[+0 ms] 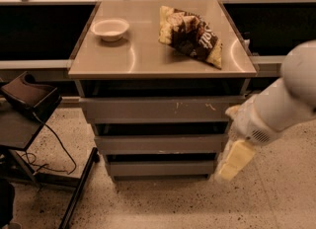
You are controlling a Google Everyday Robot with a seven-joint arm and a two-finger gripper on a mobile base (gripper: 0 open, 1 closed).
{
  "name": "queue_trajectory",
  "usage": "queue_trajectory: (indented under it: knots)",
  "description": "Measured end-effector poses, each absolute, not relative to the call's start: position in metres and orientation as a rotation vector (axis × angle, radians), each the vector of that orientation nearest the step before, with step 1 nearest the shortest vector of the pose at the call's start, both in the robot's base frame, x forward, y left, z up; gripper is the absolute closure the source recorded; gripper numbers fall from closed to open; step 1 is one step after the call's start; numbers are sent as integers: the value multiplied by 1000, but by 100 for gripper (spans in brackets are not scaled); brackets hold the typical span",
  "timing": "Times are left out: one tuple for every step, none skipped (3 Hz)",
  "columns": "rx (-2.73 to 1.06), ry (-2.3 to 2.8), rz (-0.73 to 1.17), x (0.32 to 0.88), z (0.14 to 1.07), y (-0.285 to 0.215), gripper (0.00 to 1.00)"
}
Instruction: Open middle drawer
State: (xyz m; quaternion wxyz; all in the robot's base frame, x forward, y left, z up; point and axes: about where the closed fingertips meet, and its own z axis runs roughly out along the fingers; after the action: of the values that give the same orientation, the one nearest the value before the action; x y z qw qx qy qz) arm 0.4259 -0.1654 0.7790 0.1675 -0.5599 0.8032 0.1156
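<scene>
The grey drawer unit stands in the middle of the camera view with three fronts. The middle drawer (160,144) is a wide shallow grey front, closed, between the taller scratched top front (160,109) and the narrow bottom front (160,168). My gripper (232,161) hangs from the white arm (281,107) at the right, its pale fingers pointing down. It is just right of the middle and bottom fronts, close to the unit's right corner. I cannot see any contact with the drawer.
On the unit's top (123,57) sit a white bowl (110,28) and a brown chip bag (191,35). A dark stand with a cable (29,99) is at the left. Counters run behind. Speckled floor (163,203) lies in front.
</scene>
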Motion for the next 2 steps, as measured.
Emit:
queue_trajectory:
  knots:
    - [-1554, 2275, 367, 440, 711, -147, 0]
    - [-1531, 2216, 286, 475, 687, -134, 0]
